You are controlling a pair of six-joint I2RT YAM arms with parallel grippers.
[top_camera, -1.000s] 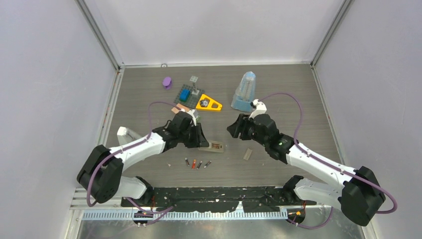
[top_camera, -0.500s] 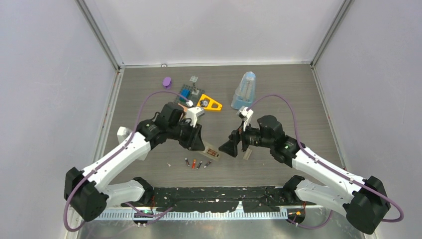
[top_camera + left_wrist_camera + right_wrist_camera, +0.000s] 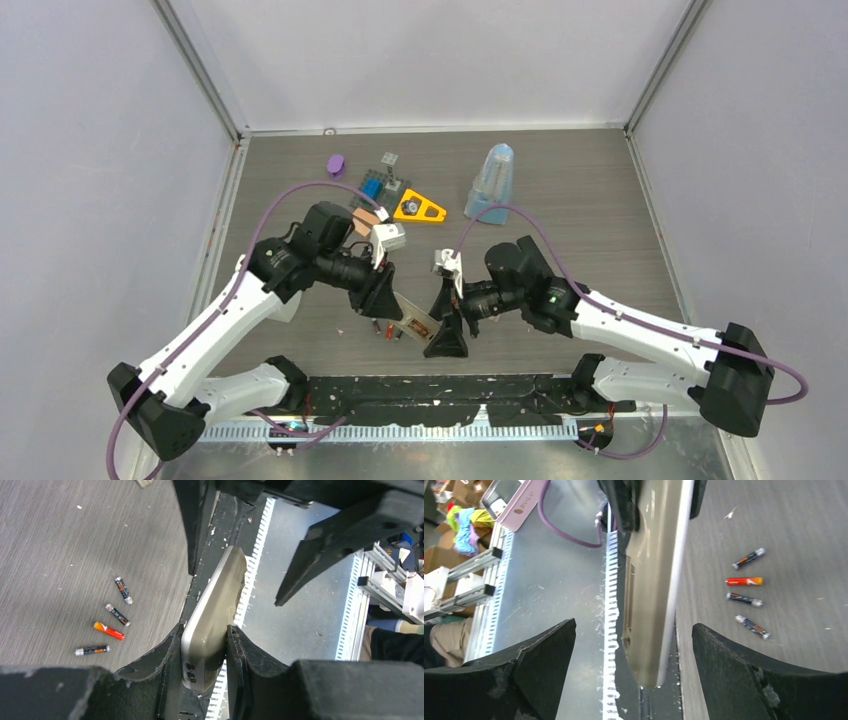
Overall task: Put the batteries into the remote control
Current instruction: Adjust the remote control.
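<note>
Left wrist, my left gripper [image 3: 205, 650]: clamped on one end of the pale slim plastic remote control [image 3: 218, 600].
My right gripper [image 3: 633, 630]: spread wide, straddling the remote's free end, touching nothing.
Four tiny black and orange cylindrical batteries [image 3: 116, 615]: loose on the grey wood-grain table [image 3: 60, 540], near the remote.

My left hand [image 3: 206, 647] pinches the pale remote control [image 3: 212, 610] edge-on at one end and holds it tilted above the tabletop [image 3: 60, 540]. The four batteries [image 3: 117, 615] lie loose there in a short row. Three are black and one is red-orange.
</note>
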